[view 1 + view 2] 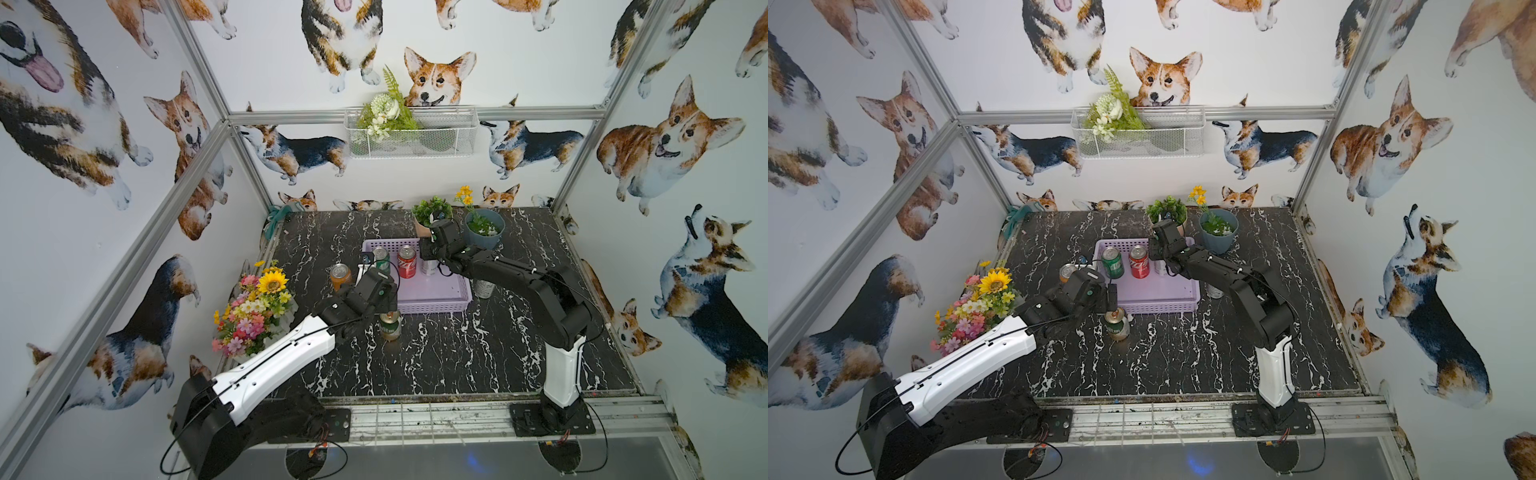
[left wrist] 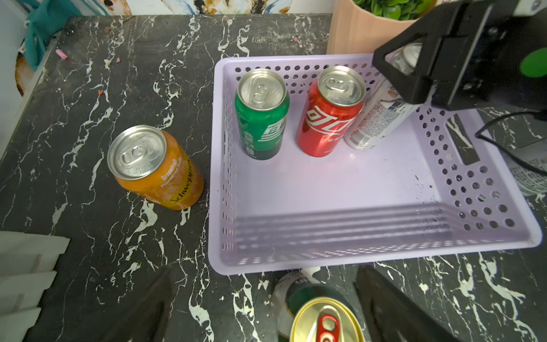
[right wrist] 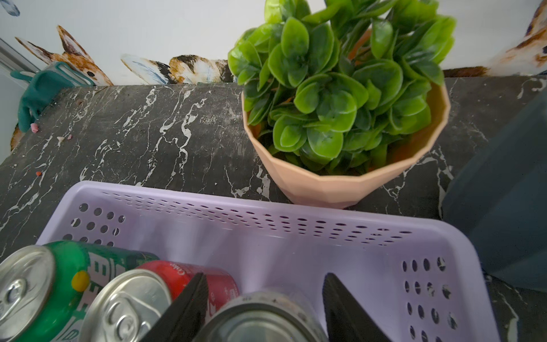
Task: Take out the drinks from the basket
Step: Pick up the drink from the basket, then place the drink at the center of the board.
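R gripper pinches slim silver can in basket; can partly cut off. L gripper spread wide over green-gold can just outside basket, also cut off.

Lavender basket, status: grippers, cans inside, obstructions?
Right gripper shut on slim silver metal can inside lavender perforated plastic basket. Left gripper open above green-and-gold can, outside basket. Green can, red can inside; red can crowds the held one.

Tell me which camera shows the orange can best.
Left wrist view: the orange can stands whole, label readable, outside the basket. Both top views show it small, close against the left arm. The right wrist view misses it.
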### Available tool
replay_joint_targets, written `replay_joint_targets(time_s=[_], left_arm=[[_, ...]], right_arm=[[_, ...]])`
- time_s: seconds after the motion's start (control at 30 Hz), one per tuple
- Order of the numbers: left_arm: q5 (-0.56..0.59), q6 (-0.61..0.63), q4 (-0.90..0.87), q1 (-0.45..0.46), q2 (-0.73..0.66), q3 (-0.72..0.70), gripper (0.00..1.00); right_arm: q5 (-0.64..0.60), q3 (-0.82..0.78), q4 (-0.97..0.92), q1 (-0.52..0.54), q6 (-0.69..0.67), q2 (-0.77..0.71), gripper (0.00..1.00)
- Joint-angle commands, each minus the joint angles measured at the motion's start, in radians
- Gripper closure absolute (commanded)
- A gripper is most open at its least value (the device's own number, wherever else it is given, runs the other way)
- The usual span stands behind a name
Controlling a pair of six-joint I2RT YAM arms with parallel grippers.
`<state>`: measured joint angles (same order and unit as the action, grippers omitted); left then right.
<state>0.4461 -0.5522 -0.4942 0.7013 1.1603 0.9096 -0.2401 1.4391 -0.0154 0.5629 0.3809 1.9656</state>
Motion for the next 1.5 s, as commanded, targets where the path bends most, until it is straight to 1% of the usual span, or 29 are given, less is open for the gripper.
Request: replay_joint_targets(time_s=[0.0,0.1,0.17,0.3,0.43,0.5,0.6,0.67,0.7,0.77,0.83,0.93,1.07,1.17,1.27,1.43,1.47], left_arm=[[-0.037,-0.002,0.019,-0.021,-0.015,-0.011,0.00],[-0.048,0.002,0.022,-0.036,-0.025,-0.017,0.00],[-0.051,0.003,0.022,-0.043,-0.030,-0.017,0.00],[-0.060,0.017,0.026,-0.062,-0.032,-0.008,0.00],[-0.085,0.029,0.032,-0.089,-0.028,0.012,0.00],[-0.093,0.033,0.036,-0.098,-0.027,0.019,0.00],[-0.105,0.040,0.044,-0.111,-0.033,0.020,0.00],[-0.114,0.047,0.049,-0.121,-0.039,0.017,0.00],[-0.118,0.050,0.049,-0.126,-0.040,0.018,0.00],[-0.123,0.056,0.049,-0.138,-0.040,0.017,0.00],[-0.127,0.061,0.048,-0.149,-0.043,0.013,0.00],[-0.138,0.059,0.058,-0.159,-0.048,-0.003,0.00],[-0.144,0.062,0.056,-0.166,-0.047,-0.010,0.00],[-0.140,0.067,0.052,-0.168,-0.057,-0.011,0.00],[-0.138,0.072,0.054,-0.169,-0.071,-0.015,0.00],[-0.141,0.071,0.052,-0.170,-0.080,-0.023,0.00],[-0.141,0.071,0.054,-0.171,-0.080,-0.023,0.00]], right_arm=[[0.023,-0.003,0.029,0.002,-0.011,-0.006,0.60],[0.047,0.008,0.037,0.002,-0.034,-0.023,0.81],[0.056,0.021,0.034,0.002,-0.055,-0.047,1.00],[0.049,0.038,0.014,0.002,-0.094,-0.130,1.00],[0.053,-0.005,-0.037,0.005,-0.099,-0.284,1.00],[0.077,-0.071,-0.064,0.010,-0.089,-0.377,1.00],[0.120,-0.229,-0.049,0.032,-0.065,-0.570,1.00],[0.161,-0.326,-0.040,0.066,-0.067,-0.684,1.00],[0.166,-0.354,-0.047,0.090,-0.073,-0.719,1.00],[0.136,-0.402,-0.084,0.169,-0.092,-0.777,1.00],[0.115,-0.467,-0.071,0.244,-0.092,-0.821,1.00],[0.128,-0.585,0.018,0.310,-0.066,-0.822,1.00],[0.147,-0.665,0.152,0.340,-0.041,-0.734,1.00],[0.097,-0.674,0.224,0.363,-0.059,-0.677,1.00],[0.048,-0.661,0.237,0.367,-0.077,-0.629,1.00],[0.023,-0.678,0.264,0.374,-0.083,-0.594,1.00],[0.024,-0.679,0.265,0.376,-0.083,-0.589,0.97]])
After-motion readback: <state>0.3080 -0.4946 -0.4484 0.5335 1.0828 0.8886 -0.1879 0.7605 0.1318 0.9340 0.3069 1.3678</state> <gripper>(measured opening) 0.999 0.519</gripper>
